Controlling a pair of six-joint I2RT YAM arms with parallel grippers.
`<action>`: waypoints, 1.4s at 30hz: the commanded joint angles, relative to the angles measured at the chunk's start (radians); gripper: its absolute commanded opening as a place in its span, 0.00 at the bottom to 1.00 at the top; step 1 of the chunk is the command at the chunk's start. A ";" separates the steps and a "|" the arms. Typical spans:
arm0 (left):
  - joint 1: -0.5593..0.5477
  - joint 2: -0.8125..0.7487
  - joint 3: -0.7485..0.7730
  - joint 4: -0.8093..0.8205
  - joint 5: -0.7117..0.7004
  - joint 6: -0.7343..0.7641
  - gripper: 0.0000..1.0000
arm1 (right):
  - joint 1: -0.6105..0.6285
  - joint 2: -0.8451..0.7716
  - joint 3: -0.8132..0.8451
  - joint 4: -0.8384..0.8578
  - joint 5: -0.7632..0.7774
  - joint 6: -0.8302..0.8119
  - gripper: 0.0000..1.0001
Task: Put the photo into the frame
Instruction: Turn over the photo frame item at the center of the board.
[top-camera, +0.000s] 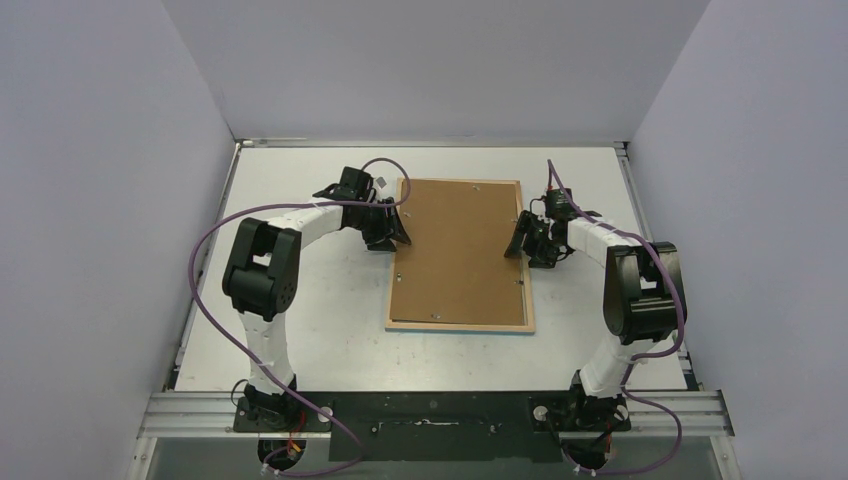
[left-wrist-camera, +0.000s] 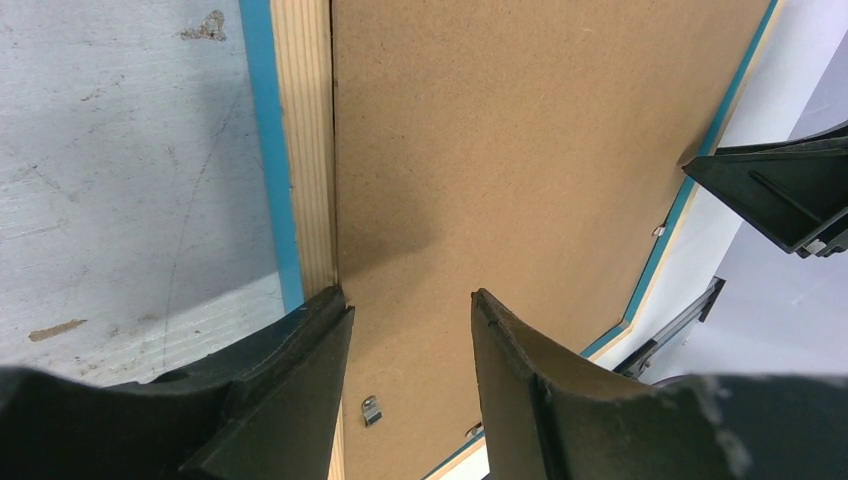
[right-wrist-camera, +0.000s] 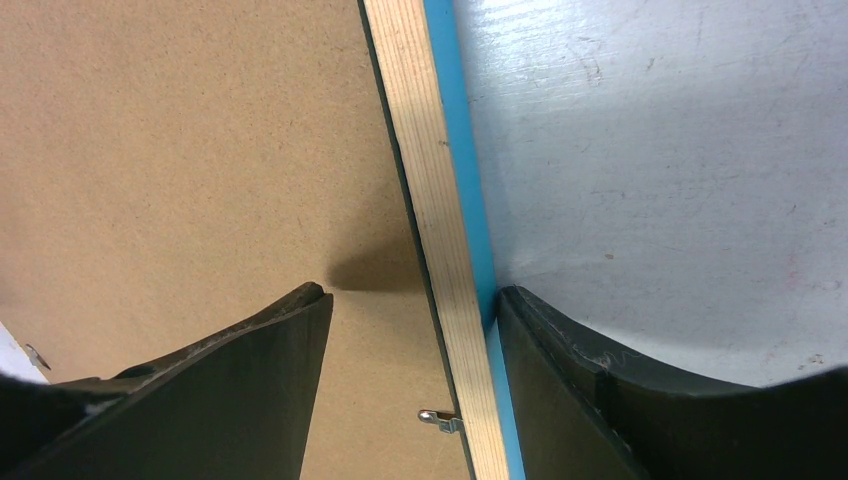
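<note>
My right gripper fills the near view, jaws well apart, astride the right rail of the frame. My left gripper is spread less wide at the left rail. Neither holds anything, and I can't tell whether the fingertips touch. The wrist views make plain the blue front edge and a metal clip. From above, the frame lies face down mid table, between both grippers, with the brown backing board filling it.
</note>
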 joint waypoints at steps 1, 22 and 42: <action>-0.039 0.033 -0.026 0.015 0.019 -0.013 0.46 | 0.017 0.051 -0.043 0.013 -0.083 0.013 0.63; -0.062 -0.019 -0.095 0.022 0.026 -0.040 0.40 | 0.022 0.054 -0.042 0.028 -0.125 0.028 0.61; -0.025 -0.274 -0.182 -0.025 -0.174 0.120 0.69 | 0.271 -0.413 -0.126 -0.160 0.421 0.330 0.71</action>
